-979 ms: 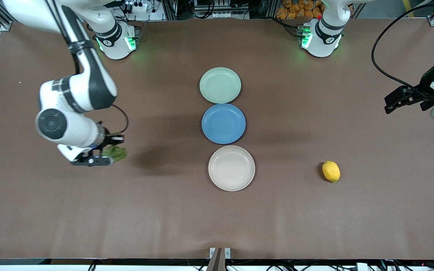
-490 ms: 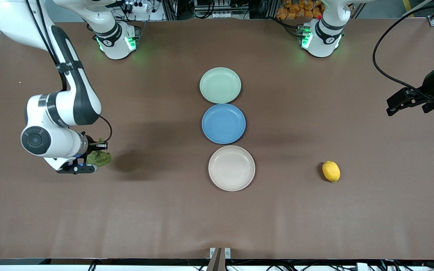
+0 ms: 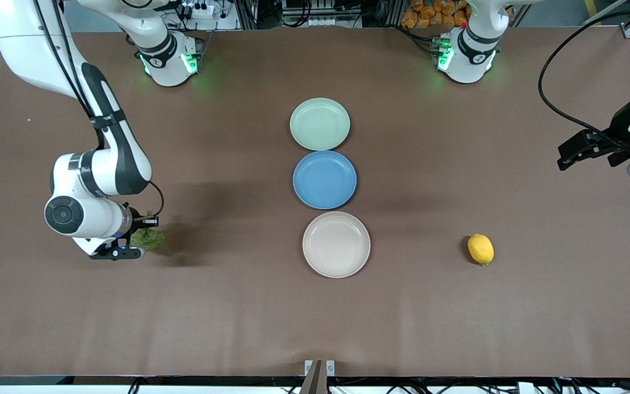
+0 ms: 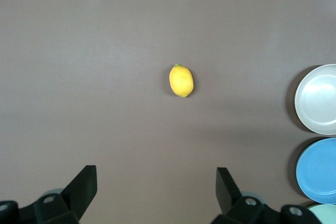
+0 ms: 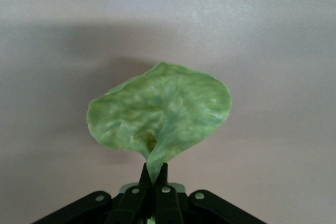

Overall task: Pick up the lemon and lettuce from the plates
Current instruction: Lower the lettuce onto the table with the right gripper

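My right gripper (image 3: 135, 236) is shut on the stem end of the lettuce (image 3: 149, 239), a wrinkly green leaf held low over bare table toward the right arm's end. In the right wrist view the lettuce (image 5: 157, 114) fans out from the closed gripper (image 5: 156, 169). The lemon (image 3: 480, 249) lies on the table toward the left arm's end, off any plate. My left gripper (image 3: 566, 153) hangs open and empty near that end's table edge; its wrist view shows the lemon (image 4: 181, 81) well apart from the gripper (image 4: 156, 182). The pale green plate (image 3: 320, 123) and beige plate (image 3: 336, 244) are empty.
A blue plate (image 3: 324, 179) sits between the two other plates in a row down the table's middle, also empty. The left wrist view catches the beige plate (image 4: 317, 98) and blue plate (image 4: 317, 170) at its margin. Both arm bases stand along the table edge farthest from the front camera.
The right arm carried the lettuce away from the plates toward the right arm's end of the table and then sank lower. The left gripper stayed almost still.
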You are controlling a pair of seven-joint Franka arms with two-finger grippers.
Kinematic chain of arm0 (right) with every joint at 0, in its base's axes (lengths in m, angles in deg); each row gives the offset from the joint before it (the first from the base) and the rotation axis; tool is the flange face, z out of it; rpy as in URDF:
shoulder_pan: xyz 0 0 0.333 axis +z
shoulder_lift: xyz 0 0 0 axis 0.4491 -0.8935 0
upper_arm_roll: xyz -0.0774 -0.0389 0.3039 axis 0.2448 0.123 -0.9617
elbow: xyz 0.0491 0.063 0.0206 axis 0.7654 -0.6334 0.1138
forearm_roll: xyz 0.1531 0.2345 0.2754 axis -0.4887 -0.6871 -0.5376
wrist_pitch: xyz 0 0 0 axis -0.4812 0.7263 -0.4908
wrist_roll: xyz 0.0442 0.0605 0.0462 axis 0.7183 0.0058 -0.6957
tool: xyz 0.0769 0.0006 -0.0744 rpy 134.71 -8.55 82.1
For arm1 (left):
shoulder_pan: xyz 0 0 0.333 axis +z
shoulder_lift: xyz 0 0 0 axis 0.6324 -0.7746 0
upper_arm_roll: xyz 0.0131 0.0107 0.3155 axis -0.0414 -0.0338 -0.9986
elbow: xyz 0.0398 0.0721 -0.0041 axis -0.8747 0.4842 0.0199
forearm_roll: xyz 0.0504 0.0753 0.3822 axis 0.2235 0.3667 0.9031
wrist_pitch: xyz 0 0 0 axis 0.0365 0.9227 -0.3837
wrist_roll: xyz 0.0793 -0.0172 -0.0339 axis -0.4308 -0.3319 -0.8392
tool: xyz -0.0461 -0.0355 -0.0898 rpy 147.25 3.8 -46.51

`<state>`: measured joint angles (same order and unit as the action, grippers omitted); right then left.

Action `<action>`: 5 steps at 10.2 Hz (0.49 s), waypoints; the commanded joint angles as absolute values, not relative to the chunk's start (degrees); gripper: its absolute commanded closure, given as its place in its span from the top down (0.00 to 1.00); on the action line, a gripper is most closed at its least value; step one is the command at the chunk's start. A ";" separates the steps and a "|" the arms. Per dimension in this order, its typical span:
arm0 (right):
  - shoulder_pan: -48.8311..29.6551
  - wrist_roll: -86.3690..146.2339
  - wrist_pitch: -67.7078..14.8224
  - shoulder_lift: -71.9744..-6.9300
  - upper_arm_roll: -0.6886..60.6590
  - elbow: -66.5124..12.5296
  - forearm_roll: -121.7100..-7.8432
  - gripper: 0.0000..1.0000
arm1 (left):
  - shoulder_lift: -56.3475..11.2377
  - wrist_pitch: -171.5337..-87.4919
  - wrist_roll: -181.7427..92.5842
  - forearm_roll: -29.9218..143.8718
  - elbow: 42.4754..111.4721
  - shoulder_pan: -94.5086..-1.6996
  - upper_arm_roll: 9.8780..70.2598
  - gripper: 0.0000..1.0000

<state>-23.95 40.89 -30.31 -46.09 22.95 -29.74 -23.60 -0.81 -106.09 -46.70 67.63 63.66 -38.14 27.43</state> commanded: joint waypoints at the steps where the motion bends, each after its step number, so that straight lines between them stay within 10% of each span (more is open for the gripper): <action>1: -25.98 40.06 -35.33 -45.43 21.99 -34.03 -22.48 0.00 | 0.78 -104.82 -43.93 66.14 64.19 -36.86 27.37 1.00; 5: -25.98 40.06 -38.61 -44.73 21.99 -37.91 -22.22 0.00 | 1.04 -103.93 -43.75 66.23 63.92 -36.07 27.54 1.00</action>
<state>-24.91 40.47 -37.90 -46.20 22.90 -36.08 -23.31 -0.05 -104.78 -45.23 67.63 63.65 -36.56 27.27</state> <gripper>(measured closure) 0.956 0.000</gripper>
